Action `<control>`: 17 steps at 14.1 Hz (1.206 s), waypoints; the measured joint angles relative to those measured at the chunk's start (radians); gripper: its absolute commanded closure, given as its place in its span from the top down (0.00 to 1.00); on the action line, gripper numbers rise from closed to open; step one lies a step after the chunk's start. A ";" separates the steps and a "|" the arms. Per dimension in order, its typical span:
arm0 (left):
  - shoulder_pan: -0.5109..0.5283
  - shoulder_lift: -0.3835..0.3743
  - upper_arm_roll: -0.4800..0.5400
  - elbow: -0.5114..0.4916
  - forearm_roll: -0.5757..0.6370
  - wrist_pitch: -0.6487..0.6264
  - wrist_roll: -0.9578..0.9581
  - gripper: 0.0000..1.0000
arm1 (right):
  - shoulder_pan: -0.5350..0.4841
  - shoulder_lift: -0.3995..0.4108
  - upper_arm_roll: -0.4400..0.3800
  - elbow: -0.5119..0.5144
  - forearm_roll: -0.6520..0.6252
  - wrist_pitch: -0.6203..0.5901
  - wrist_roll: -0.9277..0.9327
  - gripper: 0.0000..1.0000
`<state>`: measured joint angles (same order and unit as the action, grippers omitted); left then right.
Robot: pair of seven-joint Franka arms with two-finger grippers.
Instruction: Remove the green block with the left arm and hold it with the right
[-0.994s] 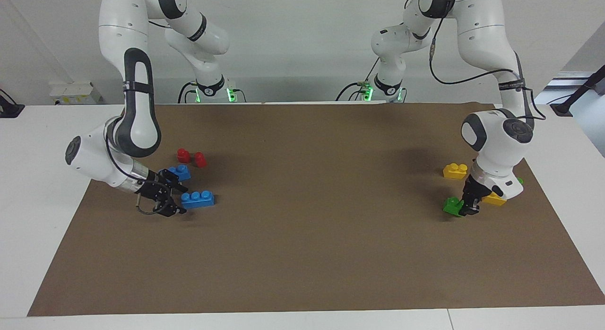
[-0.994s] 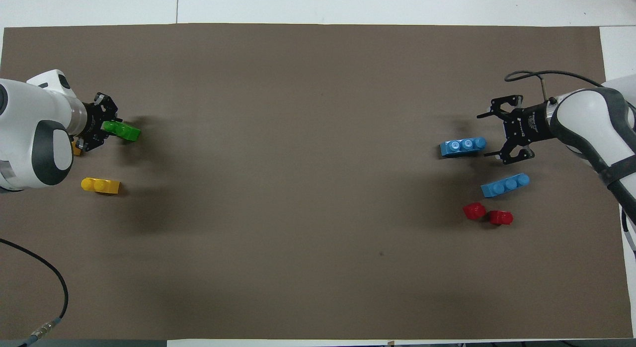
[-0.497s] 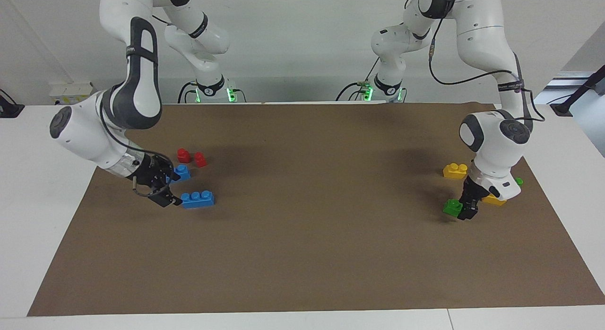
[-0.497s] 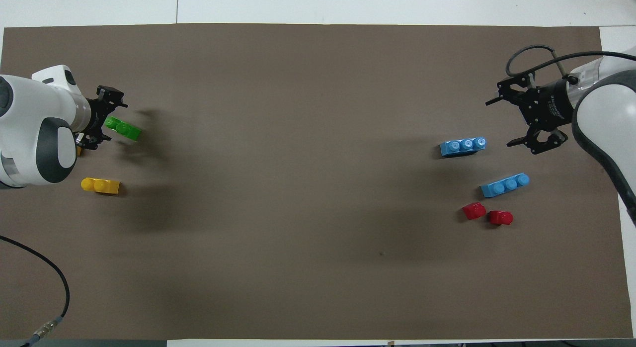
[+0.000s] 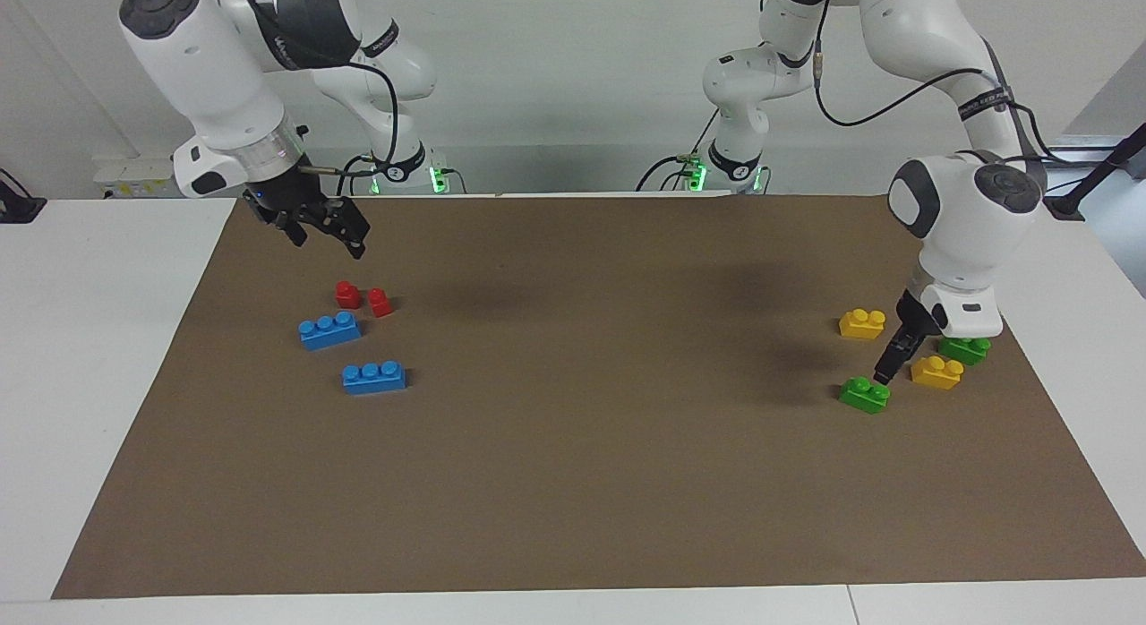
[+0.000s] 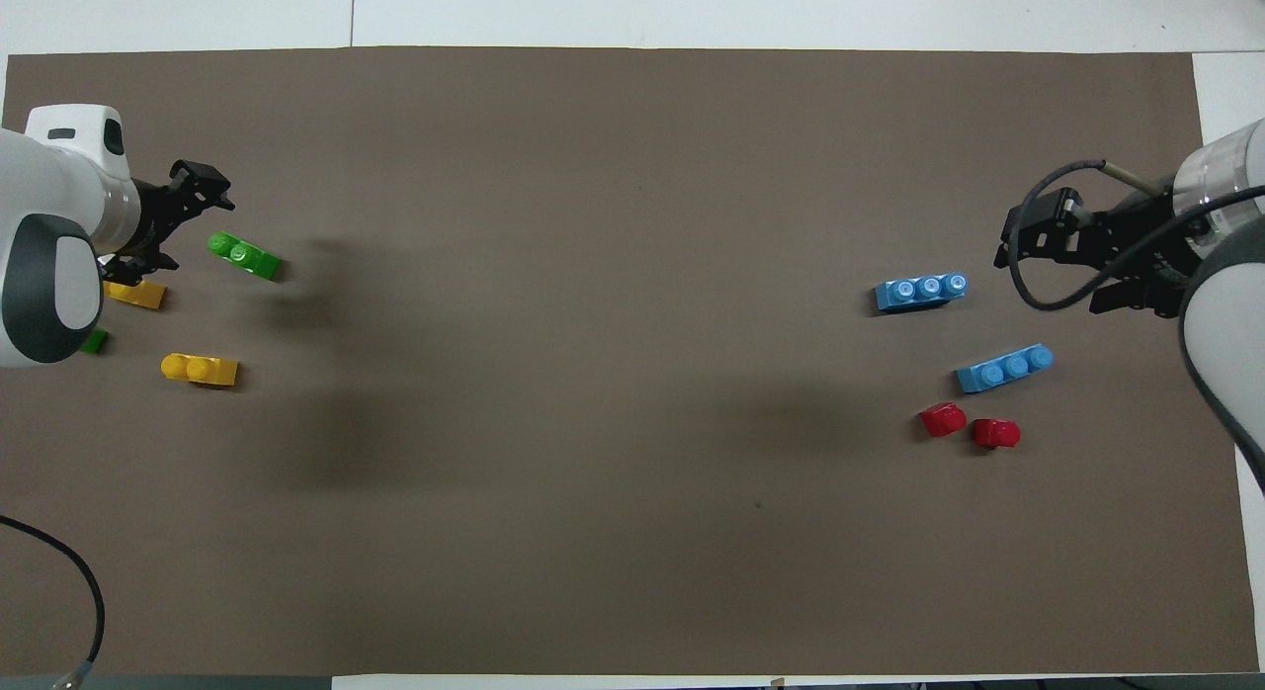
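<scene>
Green block point(image 5: 865, 395) lies flat, studs up, long axis diagonal, beside a yellow brick point(image 5: 936, 372). Left gripper point(image 5: 898, 352) spread, empty, above it; right gripper point(image 5: 322, 228) open. Bricks: two green, two yellow, two blue, two red.

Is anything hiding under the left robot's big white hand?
Yes. A second green block peeks out beneath the left arm's wrist, mostly covered overhead, beside a yellow block. The facing view shows it whole.

Probably a robotics lab — two Franka arms point(image 5: 904, 34) bolted at a white table point(image 5: 89, 276) — bare walls.
</scene>
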<state>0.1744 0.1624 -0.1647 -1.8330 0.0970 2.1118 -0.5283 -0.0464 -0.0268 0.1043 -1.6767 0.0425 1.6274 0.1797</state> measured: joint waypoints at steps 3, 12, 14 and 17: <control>-0.012 -0.087 -0.004 0.001 0.000 -0.123 0.186 1.00 | -0.009 0.004 -0.008 -0.010 -0.003 0.000 -0.092 1.00; -0.044 -0.221 -0.024 0.067 -0.047 -0.415 0.399 1.00 | -0.023 0.004 -0.009 -0.012 -0.040 -0.016 -0.105 1.00; -0.049 -0.225 -0.024 0.076 -0.047 -0.426 0.409 1.00 | -0.023 0.004 -0.009 -0.012 -0.041 -0.019 -0.105 1.00; -0.050 -0.229 -0.024 0.077 -0.047 -0.435 0.436 1.00 | -0.023 0.004 -0.009 -0.012 -0.042 -0.021 -0.105 1.00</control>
<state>0.1241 -0.0662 -0.1885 -1.7564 0.0497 1.6773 -0.0921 -0.0695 -0.0229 0.0953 -1.6892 0.0009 1.6063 0.0749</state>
